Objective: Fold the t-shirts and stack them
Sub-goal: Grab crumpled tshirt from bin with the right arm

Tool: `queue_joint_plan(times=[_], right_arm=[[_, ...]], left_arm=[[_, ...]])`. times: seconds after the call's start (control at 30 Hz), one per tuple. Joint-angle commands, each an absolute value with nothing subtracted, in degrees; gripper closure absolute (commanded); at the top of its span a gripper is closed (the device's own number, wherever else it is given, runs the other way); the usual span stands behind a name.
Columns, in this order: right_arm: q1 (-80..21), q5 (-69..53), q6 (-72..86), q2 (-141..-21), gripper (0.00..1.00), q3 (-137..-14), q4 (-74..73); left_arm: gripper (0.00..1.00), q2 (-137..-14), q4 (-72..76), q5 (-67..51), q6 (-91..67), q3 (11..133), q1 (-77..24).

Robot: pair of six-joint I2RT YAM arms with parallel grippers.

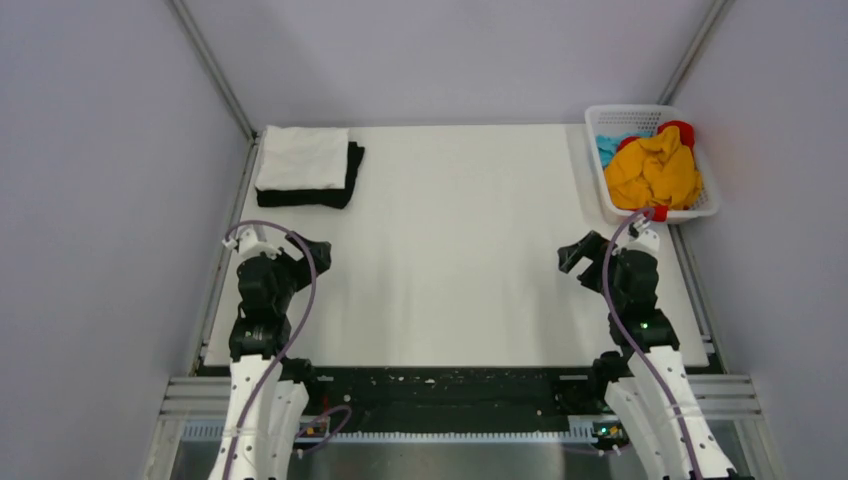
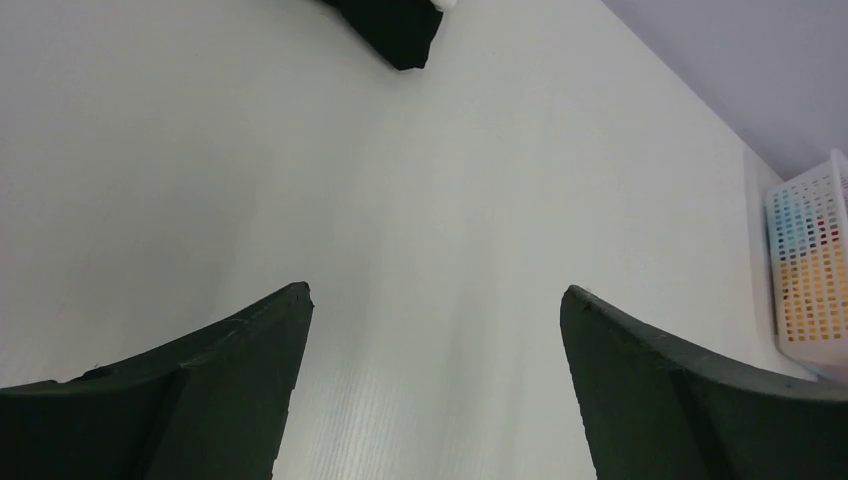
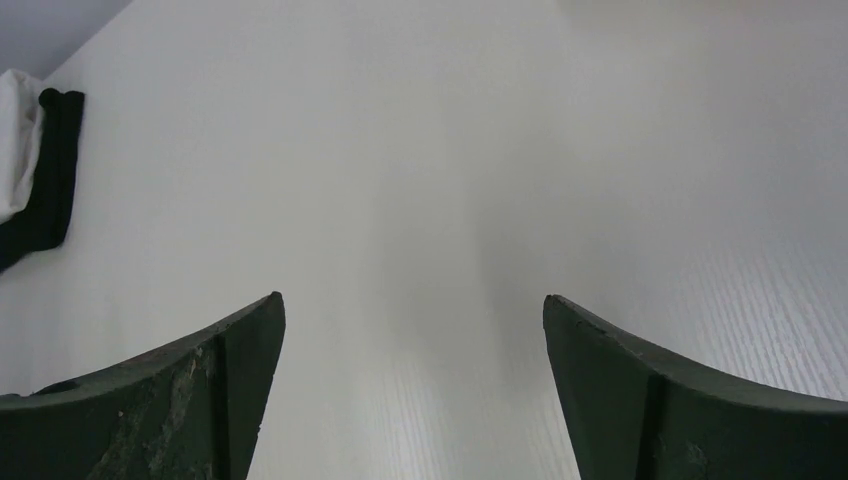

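Observation:
A folded white t-shirt (image 1: 302, 158) lies on a folded black t-shirt (image 1: 322, 197) at the table's far left corner. The black one shows in the left wrist view (image 2: 392, 30) and both show in the right wrist view (image 3: 40, 170). A crumpled mustard t-shirt (image 1: 655, 175) fills the white basket (image 1: 600, 190) at the far right, over a red t-shirt (image 1: 682, 130) and a light blue t-shirt (image 1: 608, 148). My left gripper (image 1: 318, 252) (image 2: 436, 295) is open and empty above the bare table. My right gripper (image 1: 576, 250) (image 3: 414, 300) is open and empty too.
The basket also shows at the right edge of the left wrist view (image 2: 810, 270). Grey walls and metal rails close in the white table (image 1: 450, 260) on three sides.

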State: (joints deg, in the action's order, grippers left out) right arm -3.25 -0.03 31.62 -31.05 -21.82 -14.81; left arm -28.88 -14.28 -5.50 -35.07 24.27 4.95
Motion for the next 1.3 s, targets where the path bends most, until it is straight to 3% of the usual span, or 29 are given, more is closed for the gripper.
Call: queue_joint_plan(times=[0.0, 0.17, 0.33, 0.47, 0.67, 0.9, 1.27], right_arm=[[-3.3, 3.0, 31.5, -32.7, 0.01, -26.1, -12.4], [-3.3, -0.3, 26.3, -36.7, 0.01, -30.2, -6.1], [-3.2, 7.4, 22.7, -44.2, 0.01, -40.5, -8.4], [-1.6, 14.8, 20.4, -54.0, 0.01, -52.3, -14.5], [6.0, 13.4, 17.1, -71.7, 0.01, -72.5, -24.8], [10.3, 18.2, 16.0, -88.1, 0.01, -85.6, -25.3], [13.3, 25.4, 16.6, -116.1, 0.11, -108.1, -26.4]], left_arm=[[0.01, -29.0, -10.8, -6.4, -35.9, 25.8, 5.3], [0.01, -28.9, -8.3, -3.6, -40.7, 23.7, 5.3], [0.01, -27.0, -9.7, -0.6, -40.2, 23.4, 5.3], [0.01, -27.0, -10.7, -1.9, -38.8, 24.2, 5.3], [0.01, -30.8, -9.1, -4.4, -38.8, 25.2, 5.3], [0.01, -37.0, -4.9, -6.9, -38.7, 25.7, 5.3], [0.01, -42.3, -4.6, -13.5, -35.2, 27.2, 5.2]])
